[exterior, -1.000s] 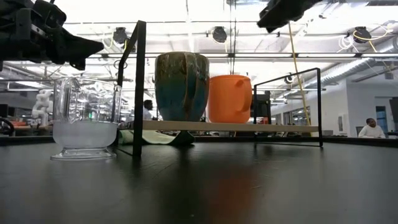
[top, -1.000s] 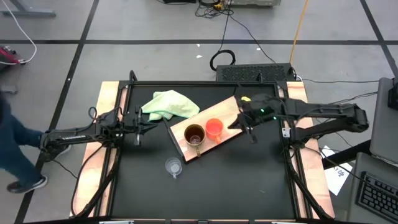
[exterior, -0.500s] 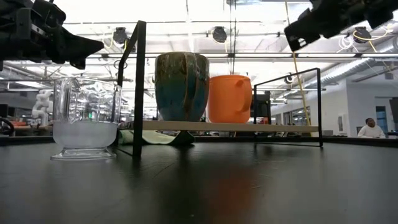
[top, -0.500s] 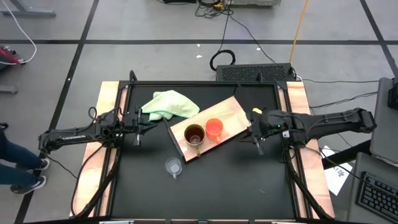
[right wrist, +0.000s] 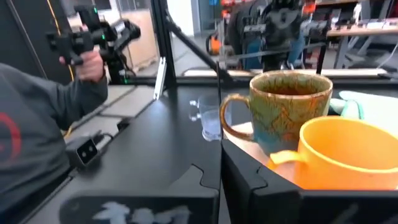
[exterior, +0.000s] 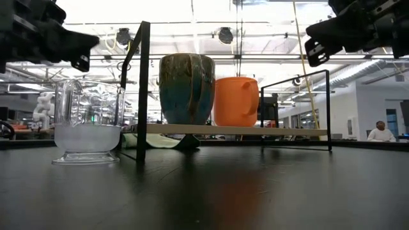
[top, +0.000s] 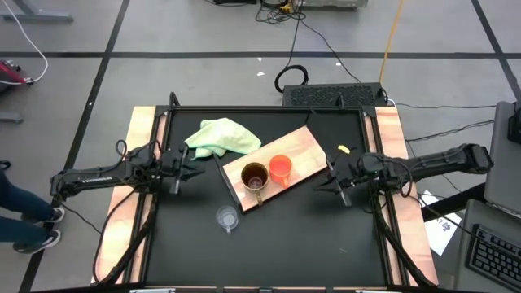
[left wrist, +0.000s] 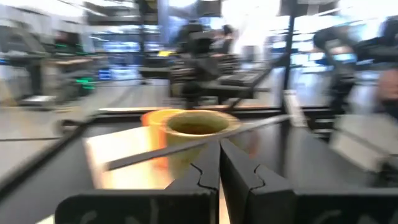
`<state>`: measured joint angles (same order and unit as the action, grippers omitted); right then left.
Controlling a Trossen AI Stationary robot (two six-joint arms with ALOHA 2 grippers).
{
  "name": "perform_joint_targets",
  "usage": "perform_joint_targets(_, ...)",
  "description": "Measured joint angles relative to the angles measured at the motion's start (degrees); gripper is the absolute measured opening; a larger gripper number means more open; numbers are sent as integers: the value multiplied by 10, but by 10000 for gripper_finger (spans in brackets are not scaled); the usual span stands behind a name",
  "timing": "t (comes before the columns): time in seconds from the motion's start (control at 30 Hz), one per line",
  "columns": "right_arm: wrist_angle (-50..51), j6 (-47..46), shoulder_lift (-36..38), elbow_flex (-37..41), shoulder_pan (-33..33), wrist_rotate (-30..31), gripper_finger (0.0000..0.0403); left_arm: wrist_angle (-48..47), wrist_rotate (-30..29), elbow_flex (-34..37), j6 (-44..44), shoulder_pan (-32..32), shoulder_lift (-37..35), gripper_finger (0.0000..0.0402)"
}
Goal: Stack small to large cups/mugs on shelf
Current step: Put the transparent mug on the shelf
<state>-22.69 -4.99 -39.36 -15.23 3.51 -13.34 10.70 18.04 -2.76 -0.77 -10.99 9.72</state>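
The tan-brown mug [top: 254, 177] and the orange cup [top: 281, 168] stand upright side by side on the light-wood shelf board [top: 305, 150], which lies aslant at the table's middle. The small clear glass cup [top: 226, 217] stands on the black table, nearer than the board's left end. My left gripper [top: 179, 171] is shut and empty above the table's left side, left of the board. My right gripper [top: 332, 184] is shut and empty, right of the board, pointing toward the orange cup [right wrist: 348, 152] and the mug [right wrist: 289, 109].
A pale green cloth [top: 218, 136] lies crumpled at the far left, touching the board's far edge. A black metal frame [exterior: 142, 89] stands round the table. A person [right wrist: 37, 137] holding a device shows beyond the table's near side.
My right gripper has drawn back from above the board's right end, beside the orange cup, toward the table's right and near edges, and has come lower. The cups and the board have stayed in place.
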Motion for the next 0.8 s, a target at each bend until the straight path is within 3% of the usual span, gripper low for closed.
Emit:
perform_joint_targets(0.1,-22,-4,8,15,0,0,0,14,34,0,-30,15,0,8)
perform_joint_targets(0.4,-23,0,14,25,0,0,0,9,33,-17,-65,85,2,2)
perform_joint_targets(0.6,-22,1,14,25,0,0,0,-3,-43,-42,-67,138,41,6)
perform_joint_targets(0.8,-18,1,14,25,0,0,0,-34,-98,-85,-66,194,124,7)
